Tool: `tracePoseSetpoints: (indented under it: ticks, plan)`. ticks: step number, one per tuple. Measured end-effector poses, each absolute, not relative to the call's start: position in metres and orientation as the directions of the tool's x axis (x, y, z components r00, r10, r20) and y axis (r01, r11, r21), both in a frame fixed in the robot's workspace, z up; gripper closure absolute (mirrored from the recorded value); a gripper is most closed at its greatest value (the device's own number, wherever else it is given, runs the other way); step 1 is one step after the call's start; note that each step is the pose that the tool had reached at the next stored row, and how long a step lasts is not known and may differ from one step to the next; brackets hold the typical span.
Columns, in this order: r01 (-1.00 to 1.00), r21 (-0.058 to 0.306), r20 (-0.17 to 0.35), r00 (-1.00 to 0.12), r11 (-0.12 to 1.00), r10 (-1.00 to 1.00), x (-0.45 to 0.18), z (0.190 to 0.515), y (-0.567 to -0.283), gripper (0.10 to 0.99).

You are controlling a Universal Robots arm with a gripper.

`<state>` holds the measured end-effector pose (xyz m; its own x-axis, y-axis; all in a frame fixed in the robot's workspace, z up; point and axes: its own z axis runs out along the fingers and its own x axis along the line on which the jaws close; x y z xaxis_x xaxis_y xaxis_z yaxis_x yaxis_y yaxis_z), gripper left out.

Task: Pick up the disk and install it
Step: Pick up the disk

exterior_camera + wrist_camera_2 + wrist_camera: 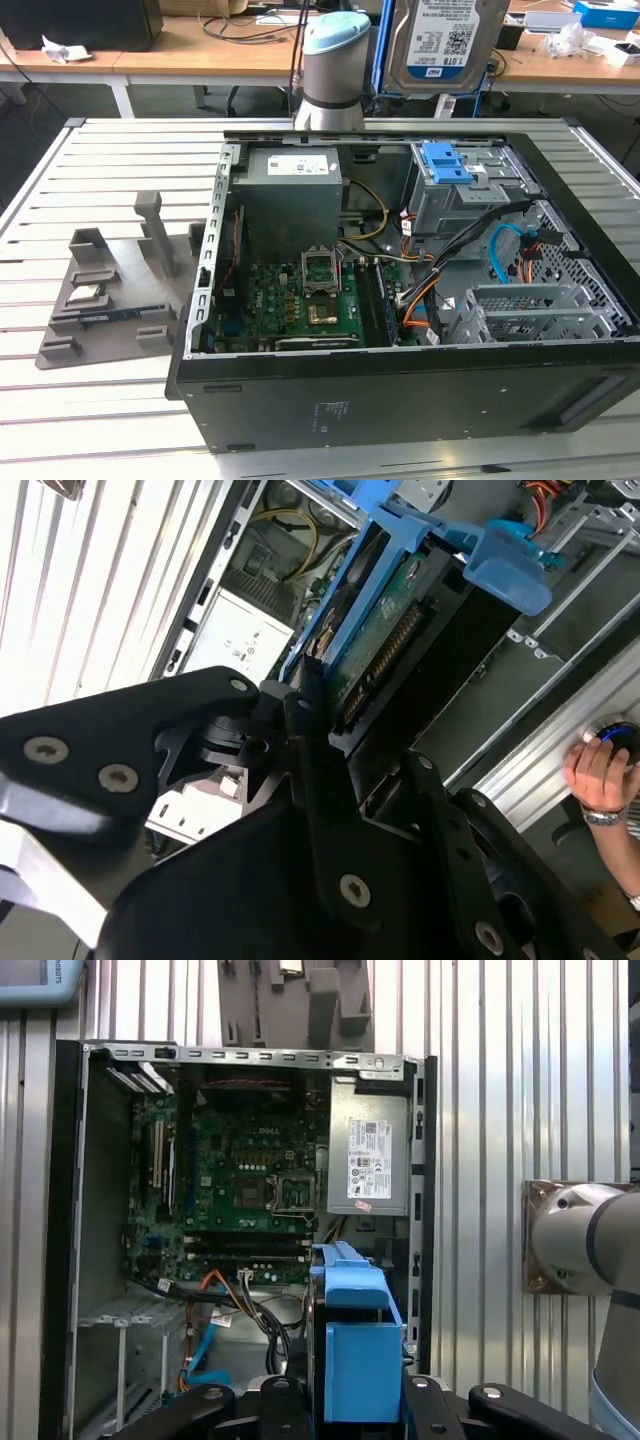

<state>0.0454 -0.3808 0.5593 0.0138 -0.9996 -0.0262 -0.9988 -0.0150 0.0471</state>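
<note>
Currently the gripper (330, 720) is clamping the disk (447, 42) and holding it up in the air, well above the open computer case (400, 390). In the exterior view the disk is hanging upright near the top, label side toward the camera. Its silver body is sitting inside a blue frame, just to the exterior view's right of the robot arm (335, 60). It is hovering over the far end of the case, above the blue latch (445, 163) that is sitting on the drive cage. In the second wrist view the black fingers (200, 710) are closing on the disk from both sides. The green circuit-board face is showing, and the blue frame is running away from the hand. The pads are probably pressing on the frame's long edges, though shadow is hiding the exact contact. In the first wrist view the disk is standing on edge between the finger links, with the case lying open far beneath it. Inside the case the motherboard (230, 1180), the power supply box (368, 1155) and loose cables (215, 1290) are showing. A grey fixture (110, 290) is lying on the slatted table (100, 160), beside the case on the exterior view's left. A person's hand (600, 775) is resting on a small round object, well apart from the gripper.
</note>
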Motion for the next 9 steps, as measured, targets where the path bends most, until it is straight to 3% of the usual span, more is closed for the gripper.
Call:
tracePoseSetpoints:
  ticks: [9]
  plan:
    - [-0.999,0.047,-0.026,0.014,-0.015,-1.0,0.045,0.547,-0.41,0.722]
